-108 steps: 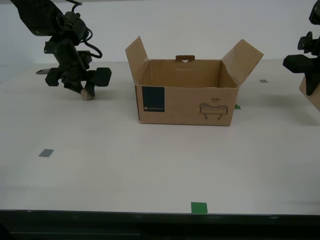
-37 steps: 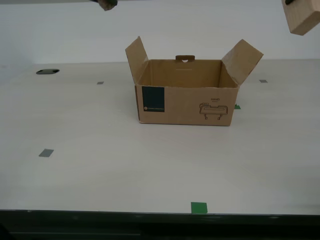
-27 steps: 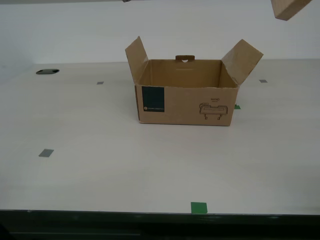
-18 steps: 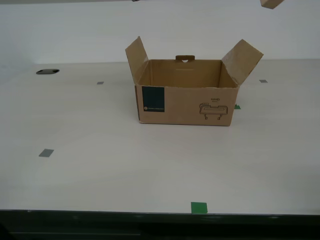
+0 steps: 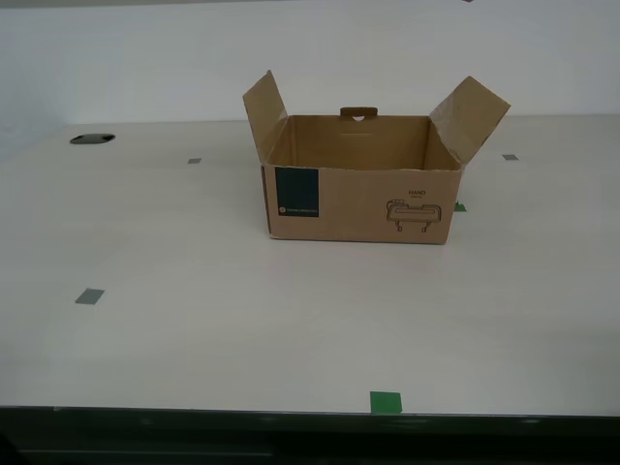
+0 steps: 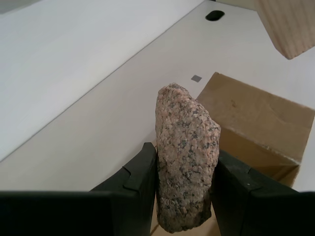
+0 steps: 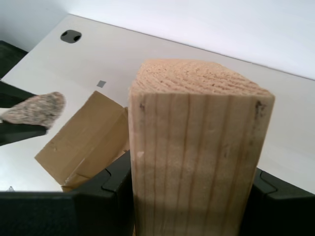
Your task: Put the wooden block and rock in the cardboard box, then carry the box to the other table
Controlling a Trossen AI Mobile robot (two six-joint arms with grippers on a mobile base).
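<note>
The cardboard box (image 5: 358, 179) stands open in the middle of the table, flaps upright, and its inside shows nothing. Neither arm appears in the exterior view. My second gripper (image 6: 184, 164) is shut on the rock (image 6: 186, 157), a speckled pinkish stone standing on end between the fingers (image 6: 140, 174), high above a box flap (image 6: 256, 115). My first gripper (image 7: 192, 196) is shut on the wooden block (image 7: 197, 147), also above a box flap (image 7: 83, 142). The rock (image 7: 37, 108) and the wooden block (image 6: 288, 24) each show in the other wrist view. The other table is out of view.
The off-white table (image 5: 194, 320) carries grey tape marks (image 5: 89, 296) and green tape marks (image 5: 386, 402). A black hole (image 5: 92, 139) sits near the far corner at the exterior view's left. A white wall stands behind the table.
Both arms have risen out of the top of the exterior view, one lifting the rock off the table, the other carrying the block up and toward the box. The box has not moved.
</note>
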